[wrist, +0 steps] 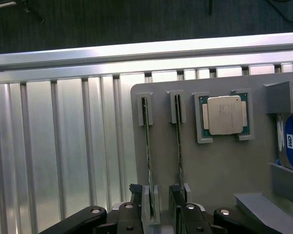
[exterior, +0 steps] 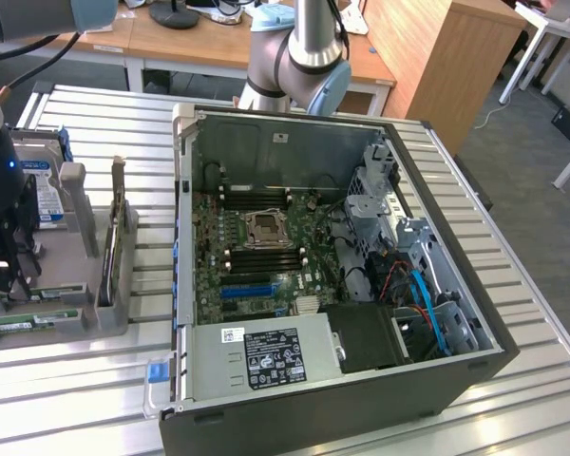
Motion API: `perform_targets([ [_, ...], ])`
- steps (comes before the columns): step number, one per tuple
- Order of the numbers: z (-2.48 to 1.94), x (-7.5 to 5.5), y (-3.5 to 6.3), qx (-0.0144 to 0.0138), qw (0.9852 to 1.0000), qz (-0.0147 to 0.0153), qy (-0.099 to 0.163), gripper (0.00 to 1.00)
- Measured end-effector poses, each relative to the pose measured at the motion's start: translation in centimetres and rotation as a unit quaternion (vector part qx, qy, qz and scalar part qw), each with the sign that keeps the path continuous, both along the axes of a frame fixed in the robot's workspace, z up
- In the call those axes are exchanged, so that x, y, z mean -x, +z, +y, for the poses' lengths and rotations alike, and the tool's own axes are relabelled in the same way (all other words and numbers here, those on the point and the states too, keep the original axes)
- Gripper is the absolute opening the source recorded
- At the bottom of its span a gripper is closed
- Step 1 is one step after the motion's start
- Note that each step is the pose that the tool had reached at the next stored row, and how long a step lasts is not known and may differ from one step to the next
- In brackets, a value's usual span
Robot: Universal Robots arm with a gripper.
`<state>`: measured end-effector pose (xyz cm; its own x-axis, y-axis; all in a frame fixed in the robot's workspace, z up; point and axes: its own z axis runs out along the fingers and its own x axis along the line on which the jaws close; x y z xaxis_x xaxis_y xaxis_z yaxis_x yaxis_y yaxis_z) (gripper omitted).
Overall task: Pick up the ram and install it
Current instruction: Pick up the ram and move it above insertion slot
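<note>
The gripper (wrist: 156,200) hangs low over the near end of a grey tray (wrist: 224,165), its jaws spread wide and clamped on nothing. The jaws sit about the near ends of two green sticks, and I cannot tell whether they touch either one. Both sticks stand on edge, parallel and just beside each other, each seated in a slotted post at either end. The outer ram (wrist: 147,141) runs along the tray's edge, and the inner ram (wrist: 179,141) lies between it and the cpu (wrist: 223,114). The cpu rests flat in its own recess by the sticks' far ends. Past it a drive (wrist: 292,141) with a blue-white label sits between grey blocks. The tray lies on a ribbed metal table (wrist: 63,146), with dark floor (wrist: 136,22) beyond the table's edge. In the exterior view the gripper is at the exterior view's left, above the tray's front. Just beside the tray, a narrow gap to its right, an open case (exterior: 266,142) lies on its side on the same table. Its power supply (exterior: 266,356) is nearest, then the board (exterior: 218,275) with a socket (exterior: 266,228) flanked by long dark slots (exterior: 261,258). Blue cables (exterior: 427,304) run through the drive bay. Behind the case rises the arm's base (exterior: 294,66), with wooden desks (exterior: 209,43) farther back.
</note>
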<state>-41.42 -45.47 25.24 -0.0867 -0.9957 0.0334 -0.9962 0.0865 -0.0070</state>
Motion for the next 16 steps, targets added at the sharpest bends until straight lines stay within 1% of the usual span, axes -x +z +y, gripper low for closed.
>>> perform_targets([
  [2, -0.01, 0.00, 0.00, 0.0000, 1.0000, 0.0000, 0.000, 0.36],
  [6, -0.21, 0.00, 0.00, 0.0000, 1.0000, 0.0000, 0.000, 0.36],
  [16, -0.25, 0.00, -0.31, 0.0000, 1.0000, 0.0000, 0.000, 0.36],
])
